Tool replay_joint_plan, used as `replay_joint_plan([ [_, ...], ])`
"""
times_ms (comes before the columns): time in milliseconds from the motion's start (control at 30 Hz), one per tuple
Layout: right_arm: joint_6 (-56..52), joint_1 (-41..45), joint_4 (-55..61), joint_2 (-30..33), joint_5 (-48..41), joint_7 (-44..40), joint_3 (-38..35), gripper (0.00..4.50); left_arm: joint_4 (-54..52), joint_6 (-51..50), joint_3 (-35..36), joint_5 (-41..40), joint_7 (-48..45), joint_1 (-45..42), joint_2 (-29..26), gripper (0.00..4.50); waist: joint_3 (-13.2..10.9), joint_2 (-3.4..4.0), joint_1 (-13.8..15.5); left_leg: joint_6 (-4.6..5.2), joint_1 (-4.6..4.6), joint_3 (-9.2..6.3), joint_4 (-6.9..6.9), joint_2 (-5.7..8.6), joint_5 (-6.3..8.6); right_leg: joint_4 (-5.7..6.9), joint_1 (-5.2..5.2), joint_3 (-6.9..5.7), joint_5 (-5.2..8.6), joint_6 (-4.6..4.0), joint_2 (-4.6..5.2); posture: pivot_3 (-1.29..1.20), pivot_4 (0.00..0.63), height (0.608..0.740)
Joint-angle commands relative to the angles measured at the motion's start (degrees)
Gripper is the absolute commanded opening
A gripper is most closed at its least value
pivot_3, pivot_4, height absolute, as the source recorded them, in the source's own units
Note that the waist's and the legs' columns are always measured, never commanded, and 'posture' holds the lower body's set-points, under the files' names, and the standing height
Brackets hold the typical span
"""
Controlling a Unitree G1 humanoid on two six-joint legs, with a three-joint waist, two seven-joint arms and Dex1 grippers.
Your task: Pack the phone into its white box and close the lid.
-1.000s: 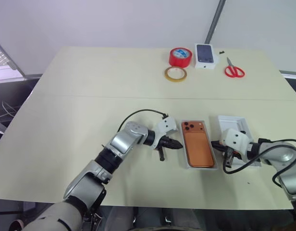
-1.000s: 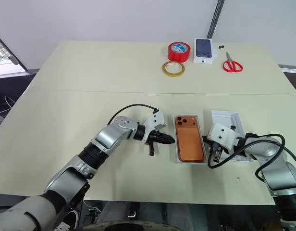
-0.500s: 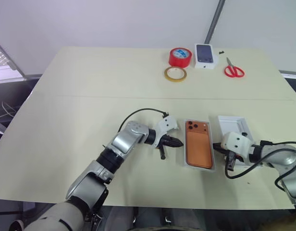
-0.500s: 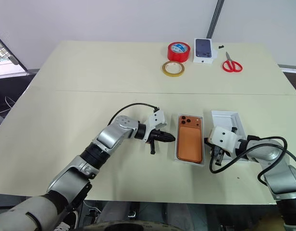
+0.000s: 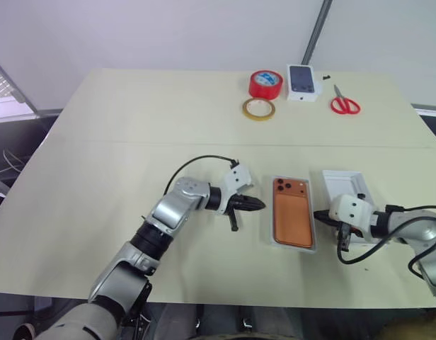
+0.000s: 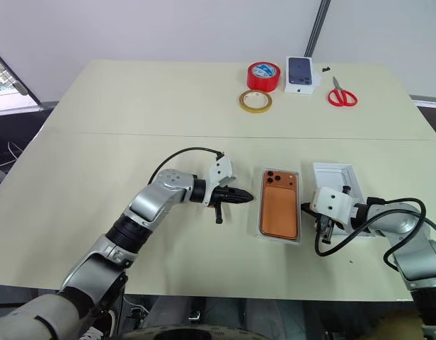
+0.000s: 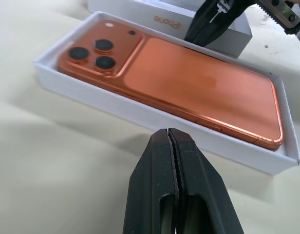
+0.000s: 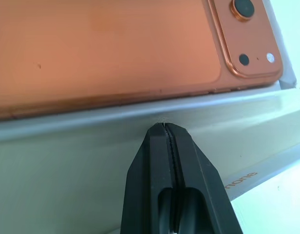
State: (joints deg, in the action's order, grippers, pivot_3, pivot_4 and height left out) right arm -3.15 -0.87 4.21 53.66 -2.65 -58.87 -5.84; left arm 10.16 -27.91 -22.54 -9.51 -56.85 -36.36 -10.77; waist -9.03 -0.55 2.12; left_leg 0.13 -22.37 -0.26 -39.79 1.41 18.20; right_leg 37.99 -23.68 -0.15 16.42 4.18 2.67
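The orange phone (image 5: pixel 292 216) lies back up in the shallow white box (image 5: pixel 294 246) near the table's front. Its camera bump (image 7: pixel 98 50) points toward the far side. My left gripper (image 5: pixel 259 205) hovers just left of the box, shut and holding nothing, with a small gap to the box wall (image 7: pixel 116 105). On the other side, my right gripper (image 5: pixel 318 214) is also shut and holds nothing. Its tip (image 8: pixel 162 126) is right at the box's right wall (image 8: pixel 91 141). The white lid (image 5: pixel 343 185) lies right of the box, partly behind my right hand.
At the far side stand a red tape roll (image 5: pixel 266 83), a tan tape ring (image 5: pixel 258 108), a small white box printed with a dark phone (image 5: pixel 302 81) and red scissors (image 5: pixel 345 104). Bare table (image 5: pixel 119 163) spreads to the left.
The box with the phone has turned a little, from slanted to nearly straight. My left gripper has drawn back slightly to the left and up. The right gripper has hardly moved.
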Motion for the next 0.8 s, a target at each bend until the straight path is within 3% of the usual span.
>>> replay_joint_plan([
  [33, 0.23, -0.59, -1.6, 1.87, -0.61, 0.28, -2.74, 0.0, -2.92, 1.06, 2.82, -1.52, 0.6, 0.33, -0.73, 0.04, 0.0, 0.0, 0.04, 0.0, 0.0, 0.0, -0.02, 0.0, 0.0, 0.0, 0.01, 0.0, 0.0, 0.0, 0.0, 0.0, 0.15, 0.74],
  [200, 1.61, -2.24, -3.68, 3.08, -0.5, 1.44, -4.88, 0.0, -5.24, 2.05, 6.27, -2.66, 1.1, 2.06, -3.86, 0.04, 0.01, 0.01, 0.02, 0.0, 0.0, -0.01, -0.05, 0.0, 0.0, 0.01, 0.02, 0.0, 0.0, 0.0, 0.01, 0.0, 0.15, 0.74],
  [333, -6.82, -1.7, 2.22, -0.35, -8.8, 1.86, -7.7, 0.0, -5.77, 1.74, 9.54, -4.53, 0.35, 3.55, -6.91, 0.04, 0.01, 0.02, -0.32, 0.0, 0.02, -0.01, -0.05, -0.04, 0.0, 0.02, 0.02, 0.0, 0.0, 0.0, -0.01, 0.0, 0.15, 0.74],
  [433, -12.98, -1.89, 6.86, -2.02, -13.38, 2.17, -8.58, 0.84, -7.28, 2.2, 11.09, -6.31, -1.57, 4.91, -9.24, 1.25, 0.01, 0.05, -0.72, 0.0, 0.02, -0.01, -0.05, -0.08, 0.01, 0.04, 0.01, 0.0, 0.0, 0.0, -0.02, 0.0, 0.15, 0.74],
  [633, -21.34, -0.31, 10.7, -3.78, -15.29, 9.57, -12.33, 4.03, -11.44, 1.04, 14.02, -9.38, -4.53, 8.54, -15.09, 4.43, 0.01, 0.05, -1.38, 0.02, 0.02, -0.03, -0.04, -0.08, 0.03, 0.03, 0.02, 0.0, 0.0, 0.0, 0.02, 0.0, 0.15, 0.74],
  [667, -23.29, 0.09, 11.74, -4.3, -14.92, 11.85, -12.38, 4.47, -12.32, 1.89, 14.94, -10.24, -5.68, 9.7, -16.33, 4.5, 0.01, 0.07, -1.48, 0.02, 0.02, -0.04, -0.04, -0.08, 0.03, 0.03, 0.02, 0.0, 0.0, 0.0, 0.02, 0.0, 0.15, 0.74],
  [800, -35.3, 2.54, 16.29, -7.56, -15.8, 21.34, -13.43, 4.47, -14.74, 6.21, 19.27, -14.19, -9.74, 13.03, -19.38, 4.5, 0.04, 0.11, -1.76, -0.02, 0.05, -0.04, 0.04, -0.13, 0.01, 0.05, -0.02, 0.0, 0.0, -0.01, 0.02, 0.0, 0.15, 0.74],
])
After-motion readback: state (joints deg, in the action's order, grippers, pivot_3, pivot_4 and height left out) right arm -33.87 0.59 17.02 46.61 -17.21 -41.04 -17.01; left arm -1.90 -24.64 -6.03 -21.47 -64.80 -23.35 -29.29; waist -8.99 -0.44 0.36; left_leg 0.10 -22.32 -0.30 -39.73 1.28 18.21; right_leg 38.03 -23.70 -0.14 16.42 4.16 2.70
